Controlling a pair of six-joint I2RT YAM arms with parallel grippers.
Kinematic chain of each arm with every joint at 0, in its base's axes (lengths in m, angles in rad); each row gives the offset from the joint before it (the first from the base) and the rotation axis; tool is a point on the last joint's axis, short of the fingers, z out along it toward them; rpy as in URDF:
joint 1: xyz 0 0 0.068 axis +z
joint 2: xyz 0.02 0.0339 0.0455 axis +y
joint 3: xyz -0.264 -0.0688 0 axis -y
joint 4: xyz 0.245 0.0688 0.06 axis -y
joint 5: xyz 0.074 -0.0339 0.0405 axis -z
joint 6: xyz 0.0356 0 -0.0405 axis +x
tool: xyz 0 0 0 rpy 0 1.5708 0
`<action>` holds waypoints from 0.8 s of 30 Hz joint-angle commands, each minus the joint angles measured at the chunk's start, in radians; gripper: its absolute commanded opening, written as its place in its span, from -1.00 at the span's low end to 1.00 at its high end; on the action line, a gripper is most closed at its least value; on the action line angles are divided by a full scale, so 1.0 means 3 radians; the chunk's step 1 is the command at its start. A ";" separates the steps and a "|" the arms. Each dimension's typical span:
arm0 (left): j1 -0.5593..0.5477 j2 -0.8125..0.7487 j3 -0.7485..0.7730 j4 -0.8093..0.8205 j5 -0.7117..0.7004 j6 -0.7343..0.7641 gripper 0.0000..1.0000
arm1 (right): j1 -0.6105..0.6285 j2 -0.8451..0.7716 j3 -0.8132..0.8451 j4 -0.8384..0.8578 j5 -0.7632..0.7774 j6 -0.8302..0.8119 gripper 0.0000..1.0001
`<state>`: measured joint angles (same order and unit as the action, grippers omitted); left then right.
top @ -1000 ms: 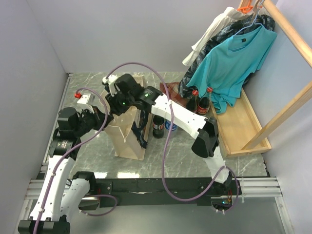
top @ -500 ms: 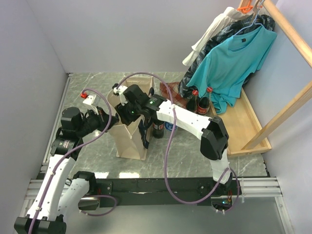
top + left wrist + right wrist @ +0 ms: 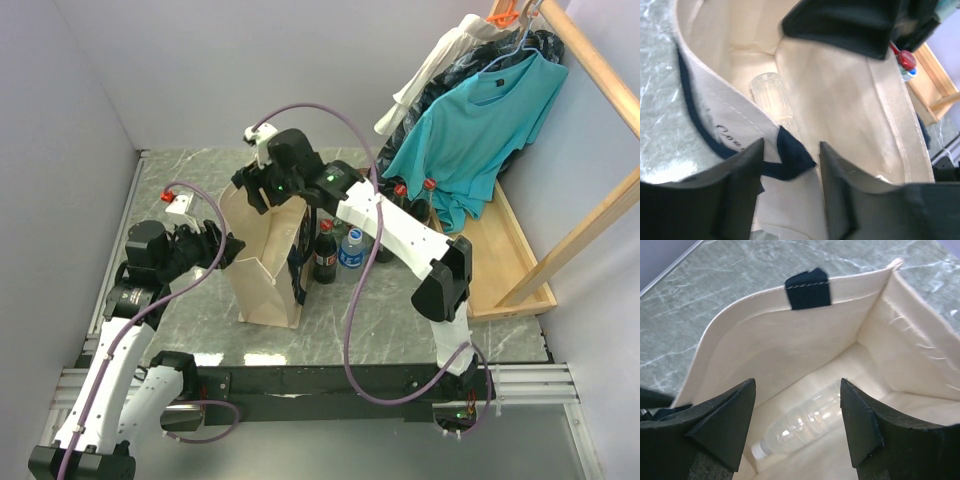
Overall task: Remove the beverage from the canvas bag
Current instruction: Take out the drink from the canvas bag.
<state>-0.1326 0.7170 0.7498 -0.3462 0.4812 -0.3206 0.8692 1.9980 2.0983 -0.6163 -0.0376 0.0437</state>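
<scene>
One marble table (image 3: 400, 300) carries, by our count, one beige canvas bag (image 3: 268, 262), standing upright with its mouth open. Two grippers attend it: we log the left gripper (image 3: 225, 247) opening at the bag's left rim where the navy strap (image 3: 794, 154) is sewn, and the right gripper (image 3: 797, 382) above the far end of the mouth, fingers spread with nothing between them. One clear plastic bottle (image 3: 805, 417) lies on its side on the bag's floor.
</scene>
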 commanded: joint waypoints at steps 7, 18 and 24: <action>-0.0013 -0.0053 -0.0035 -0.0022 -0.0321 -0.0046 0.70 | -0.0049 -0.0421 -0.0459 -0.0002 -0.0243 0.0141 0.50; -0.0013 -0.0131 0.0419 -0.0257 -0.1245 -0.0306 0.99 | -0.0167 0.0426 0.1051 -0.0711 -0.0538 0.0135 0.52; -0.0013 0.0018 0.0788 -0.0554 -0.1844 -0.0797 0.99 | -0.0192 0.0126 0.0528 -0.0523 -0.0673 0.0544 0.52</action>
<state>-0.1345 0.7124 0.8997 -0.4576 0.0658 -0.4503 0.8204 2.1090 2.3348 -0.7689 -0.2047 0.1158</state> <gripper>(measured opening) 0.994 0.758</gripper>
